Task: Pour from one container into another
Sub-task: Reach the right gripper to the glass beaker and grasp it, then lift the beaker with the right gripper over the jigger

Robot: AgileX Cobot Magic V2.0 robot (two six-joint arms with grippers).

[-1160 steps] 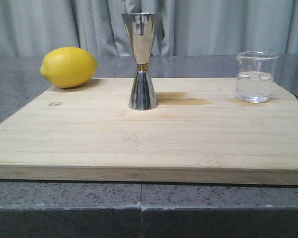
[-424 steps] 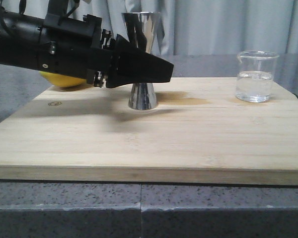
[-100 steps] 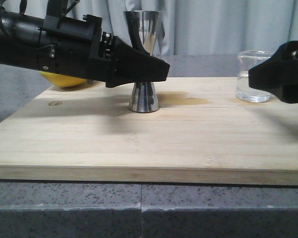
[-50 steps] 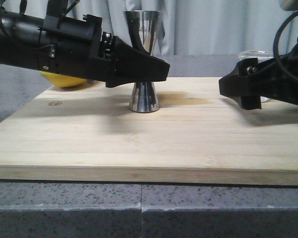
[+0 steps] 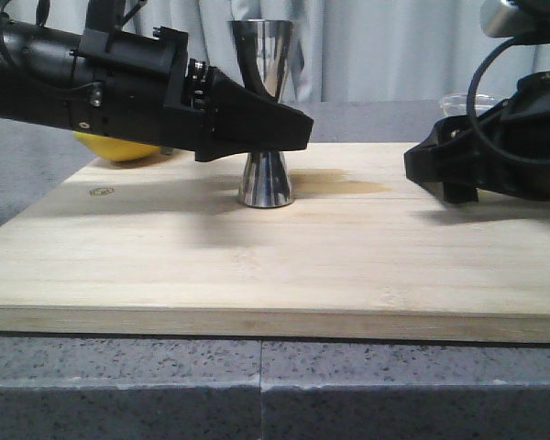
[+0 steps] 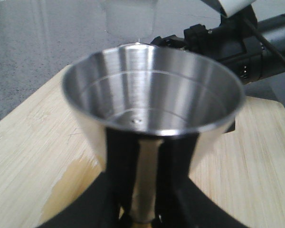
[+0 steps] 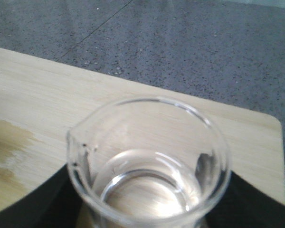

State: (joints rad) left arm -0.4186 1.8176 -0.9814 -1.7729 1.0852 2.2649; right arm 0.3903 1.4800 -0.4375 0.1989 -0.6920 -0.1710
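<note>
Beaker [image 7: 149,166]: on the cutting board's [image 5: 257,257] right side; fragile, slippery glass holding liquid; best gripped mid-wall, kept level.
Right fingers [image 7: 247,206]: flanking the beaker; closure cannot be told.
Jigger [image 5: 264,110]: pinched at its waist by the left fingers [image 5: 257,124].

Left gripper [image 5: 289,128] is extended from the left, closed around something. Right gripper [image 5: 422,165] is held low at right; whether it is clamped cannot be told.
</note>
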